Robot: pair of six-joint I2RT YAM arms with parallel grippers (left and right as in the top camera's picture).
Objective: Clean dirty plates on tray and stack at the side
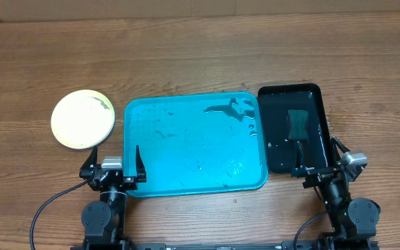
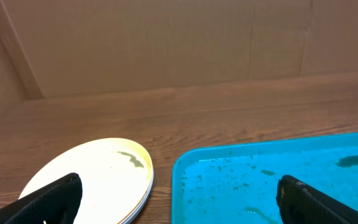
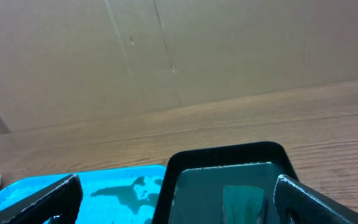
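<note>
The plates [image 1: 82,119] sit in a neat round stack on the wooden table [image 1: 200,55], just beside the tray [image 1: 186,160] and not on it. The top plate is pale yellowish-white with a dark olive smear near its far edge. The left wrist view shows another rim beneath it, though how many are stacked cannot be told. The tray is a bright turquoise rectangle with rounded corners, wet, with dark puddles and specks. The left pincer [image 1: 114,165] is spread wide and grips nothing. The stack lies ahead of it and to its left, apart from its fingers, and the tray's far left corner lies ahead to its right. The right pincer [image 1: 319,165] is likewise wide and empty. Straight ahead of it lies a black tray [image 1: 276,104] with a green sponge [image 1: 298,123] in it. The turquoise tray is ahead to its left, and the plates are well apart, far to its left.
</note>
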